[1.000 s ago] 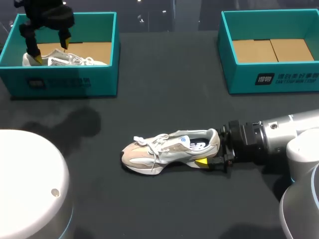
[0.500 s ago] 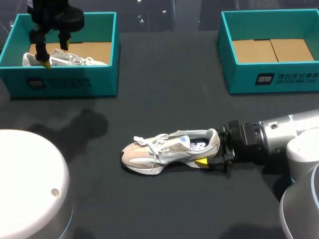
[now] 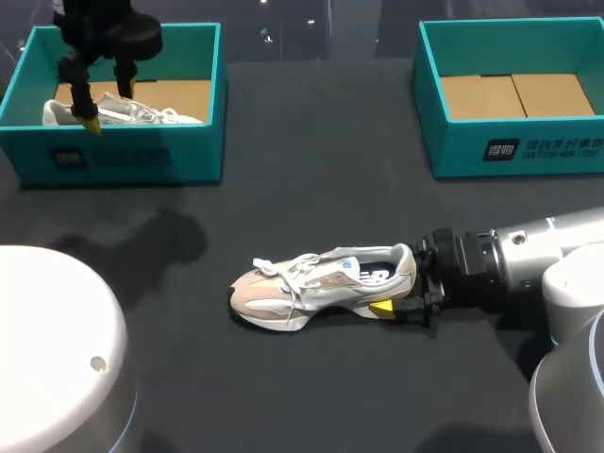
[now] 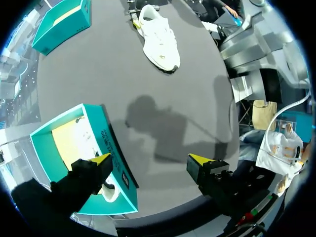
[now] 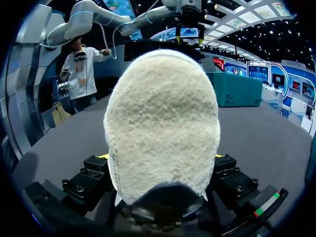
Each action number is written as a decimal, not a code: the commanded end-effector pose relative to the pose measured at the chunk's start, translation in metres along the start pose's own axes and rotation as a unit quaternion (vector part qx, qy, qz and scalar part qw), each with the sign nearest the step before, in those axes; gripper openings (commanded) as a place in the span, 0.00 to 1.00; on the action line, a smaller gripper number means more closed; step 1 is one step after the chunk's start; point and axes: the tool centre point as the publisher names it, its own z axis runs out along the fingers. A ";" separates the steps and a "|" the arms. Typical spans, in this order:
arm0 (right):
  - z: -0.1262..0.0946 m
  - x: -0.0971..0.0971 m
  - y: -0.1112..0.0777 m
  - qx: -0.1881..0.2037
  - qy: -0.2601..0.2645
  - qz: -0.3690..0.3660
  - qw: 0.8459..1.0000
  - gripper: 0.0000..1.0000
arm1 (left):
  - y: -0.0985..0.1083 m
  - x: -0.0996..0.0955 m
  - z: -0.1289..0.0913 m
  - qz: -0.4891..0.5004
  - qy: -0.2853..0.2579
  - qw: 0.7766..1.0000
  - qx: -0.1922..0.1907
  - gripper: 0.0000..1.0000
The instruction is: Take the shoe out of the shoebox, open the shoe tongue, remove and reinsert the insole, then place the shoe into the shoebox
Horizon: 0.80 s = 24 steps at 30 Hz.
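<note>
Right wrist view is mostly filled by the fuzzy cream heel of the beige-and-white mesh sneaker [image 5: 163, 123], which hides nearly all of the tips of the right pincer [image 5: 161, 157] pinching it. The sneaker lies mid-surface [image 3: 283, 189]. At the far-left corner, the left pincer [image 4: 149, 160] hovers spread over a teal cardboard shoebox [image 3: 123, 151] holding a white laced shoe [image 3: 142, 115].

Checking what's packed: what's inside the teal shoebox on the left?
A white shoe lies in the shoebox on its brown floor; the front wall and left gripper hide part of it.
</note>
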 end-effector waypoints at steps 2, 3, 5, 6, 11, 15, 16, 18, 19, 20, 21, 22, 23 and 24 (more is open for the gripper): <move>0.000 0.001 0.000 0.002 0.000 0.000 1.000 0.00 | -0.046 0.033 0.038 -0.072 -0.007 0.995 0.073 1.00; 0.000 0.001 0.000 0.002 0.000 0.000 1.000 0.00 | -0.055 0.037 0.042 -0.098 0.002 0.991 0.092 1.00; 0.000 0.001 0.000 0.002 0.000 0.000 1.000 0.00 | -0.070 0.042 0.047 -0.156 -0.004 0.982 0.109 1.00; 0.000 0.001 0.000 0.002 0.000 0.000 1.000 0.00 | -0.078 0.045 0.048 -0.183 0.007 0.975 0.124 1.00; 0.000 0.001 0.000 0.002 0.000 0.000 1.000 0.00 | -0.114 0.058 0.050 -0.259 -0.022 0.959 0.109 1.00; 0.000 0.001 0.000 0.002 0.000 0.000 1.000 0.00 | -0.141 0.067 0.047 -0.277 -0.090 0.953 0.080 1.00; 0.000 0.001 0.000 0.002 0.000 0.000 1.000 0.00 | -0.148 0.069 0.045 -0.265 -0.127 0.953 0.075 1.00; 0.000 0.001 0.000 0.002 0.000 0.000 1.000 0.00 | -0.148 0.069 0.045 -0.265 -0.127 0.953 0.075 1.00; 0.000 0.001 0.000 0.002 0.000 0.000 1.000 0.00 | -0.148 0.069 0.045 -0.265 -0.127 0.953 0.075 1.00; 0.000 0.001 0.000 0.002 0.000 0.000 1.000 0.00 | -0.148 0.069 0.045 -0.265 -0.127 0.953 0.075 1.00; 0.000 0.001 0.000 0.002 0.000 0.000 1.000 0.00 | -0.148 0.069 0.045 -0.265 -0.127 0.953 0.075 1.00; 0.000 0.001 0.000 0.002 0.000 0.000 1.000 0.00 | -0.148 0.069 0.045 -0.265 -0.127 0.953 0.075 1.00; 0.000 0.001 0.000 0.002 0.000 0.000 1.000 0.00 | -0.148 0.069 0.045 -0.265 -0.127 0.953 0.075 1.00; 0.000 0.001 0.000 0.002 0.000 0.000 1.000 0.00 | -0.148 0.069 0.045 -0.265 -0.127 0.953 0.075 1.00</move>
